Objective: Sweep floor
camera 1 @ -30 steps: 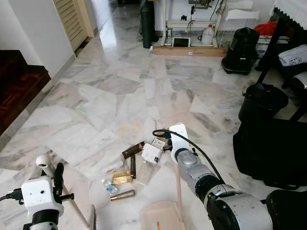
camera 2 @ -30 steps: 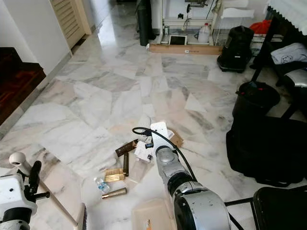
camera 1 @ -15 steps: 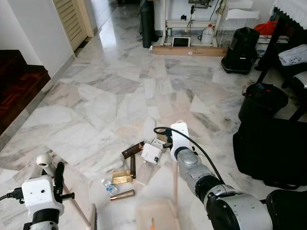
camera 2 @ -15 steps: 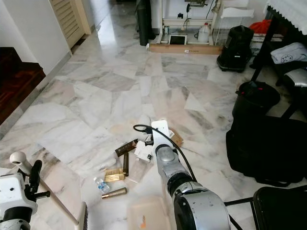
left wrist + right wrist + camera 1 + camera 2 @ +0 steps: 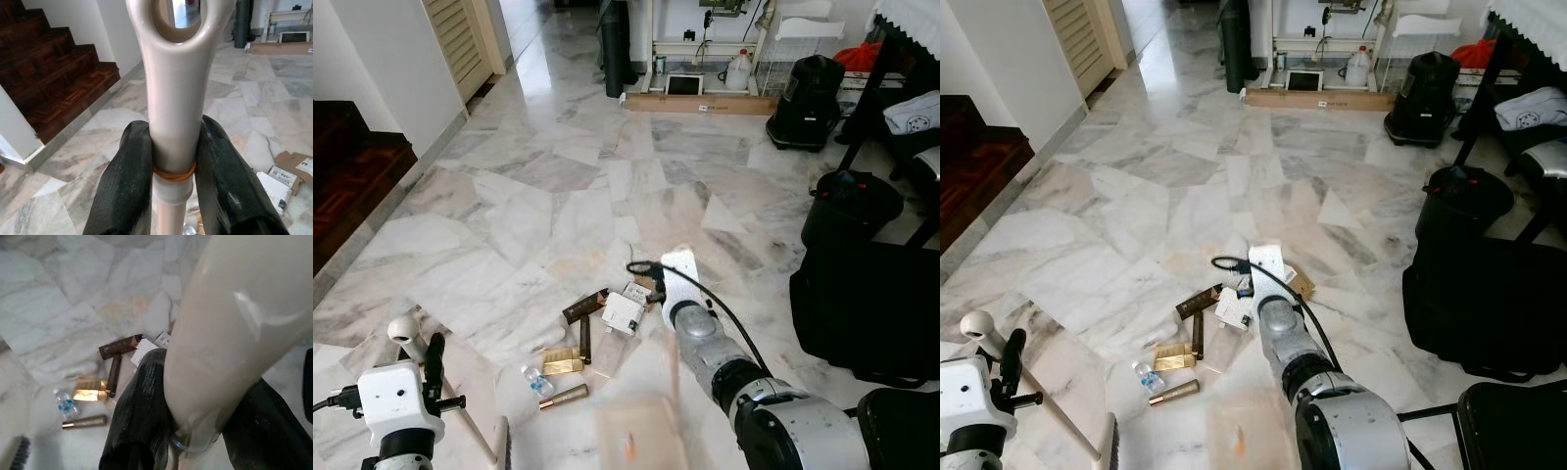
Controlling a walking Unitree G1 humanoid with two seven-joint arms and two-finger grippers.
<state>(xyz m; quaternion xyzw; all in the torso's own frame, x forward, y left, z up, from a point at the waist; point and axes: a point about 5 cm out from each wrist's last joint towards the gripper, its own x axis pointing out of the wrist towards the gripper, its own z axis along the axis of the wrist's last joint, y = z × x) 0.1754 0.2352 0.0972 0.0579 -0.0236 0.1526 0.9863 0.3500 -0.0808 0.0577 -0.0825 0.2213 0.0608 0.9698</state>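
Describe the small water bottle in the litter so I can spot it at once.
On the marble floor just ahead of the robot lies a litter pile. The water bottle lies at its near left edge, beside a gold tube; it alone is clear plastic with a blue label.

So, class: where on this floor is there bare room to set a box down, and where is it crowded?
Bare marble runs from the litter pile up to the long cardboard box and left toward the stairs. Crowded: around the litter, and along the right by the black bin and black bag.
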